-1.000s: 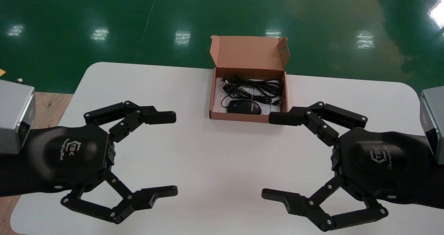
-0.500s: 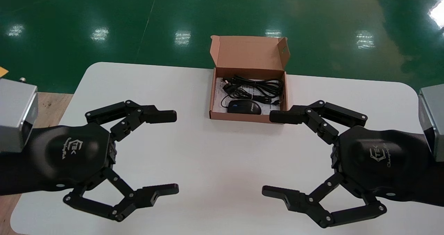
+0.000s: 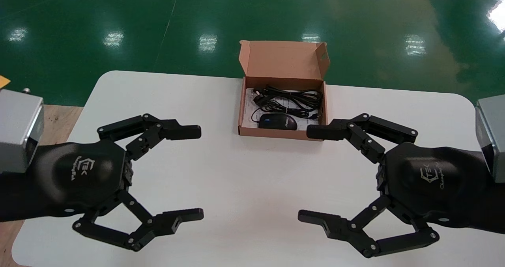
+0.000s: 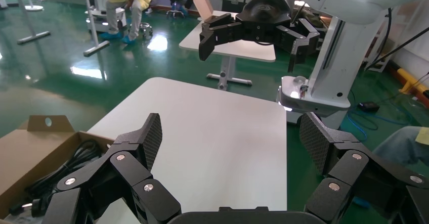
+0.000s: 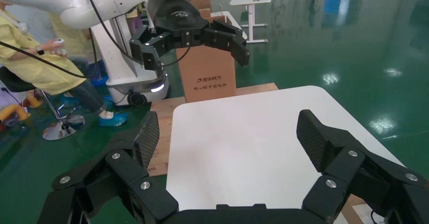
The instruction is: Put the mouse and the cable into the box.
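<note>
An open brown cardboard box [image 3: 242, 113] stands at the far middle of the white table [image 3: 244, 180], its lid flap upright behind it. Inside lie a black mouse [image 3: 277, 122] and, behind it, a coiled black cable [image 3: 290, 98]. The box corner and cable [image 4: 81, 155] also show in the left wrist view. My left gripper [image 3: 193, 174] hovers open over the near left of the table, empty. My right gripper [image 3: 315, 176] hovers open at the near right, empty, its far fingertip close to the box's front right corner.
Green floor surrounds the table. A wooden pallet [image 3: 55, 121] lies past the table's left edge. In the wrist views the white robot base [image 4: 324, 82], another cardboard box [image 5: 207, 75] and seated people in yellow appear beyond the table.
Both grippers have drifted very slightly; they stay open and empty. The box, mouse and cable have not moved.
</note>
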You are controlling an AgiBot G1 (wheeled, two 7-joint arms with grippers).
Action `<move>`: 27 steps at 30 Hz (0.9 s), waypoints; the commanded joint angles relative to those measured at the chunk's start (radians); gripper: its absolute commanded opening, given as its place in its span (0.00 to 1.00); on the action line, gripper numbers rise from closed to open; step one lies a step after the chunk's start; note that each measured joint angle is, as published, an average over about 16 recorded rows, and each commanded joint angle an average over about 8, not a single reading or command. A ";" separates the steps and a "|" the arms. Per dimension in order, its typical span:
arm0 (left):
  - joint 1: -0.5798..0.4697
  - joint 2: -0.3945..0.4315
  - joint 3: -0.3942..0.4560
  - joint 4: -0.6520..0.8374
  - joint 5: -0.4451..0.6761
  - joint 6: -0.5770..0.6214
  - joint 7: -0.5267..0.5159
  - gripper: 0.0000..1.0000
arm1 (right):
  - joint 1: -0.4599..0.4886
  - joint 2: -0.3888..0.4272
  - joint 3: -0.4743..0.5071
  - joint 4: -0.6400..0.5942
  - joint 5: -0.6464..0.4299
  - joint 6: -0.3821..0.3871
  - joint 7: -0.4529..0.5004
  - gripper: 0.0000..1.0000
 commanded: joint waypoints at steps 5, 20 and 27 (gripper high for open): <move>0.000 0.000 0.000 0.000 0.000 0.000 0.000 1.00 | 0.000 0.000 0.000 0.000 0.000 0.000 0.000 1.00; -0.001 0.001 0.001 0.001 0.001 -0.001 0.000 1.00 | 0.001 0.000 -0.001 -0.001 -0.001 0.001 -0.001 1.00; -0.001 0.001 0.001 0.001 0.001 -0.001 0.000 1.00 | 0.001 0.000 -0.001 -0.001 -0.001 0.001 -0.001 1.00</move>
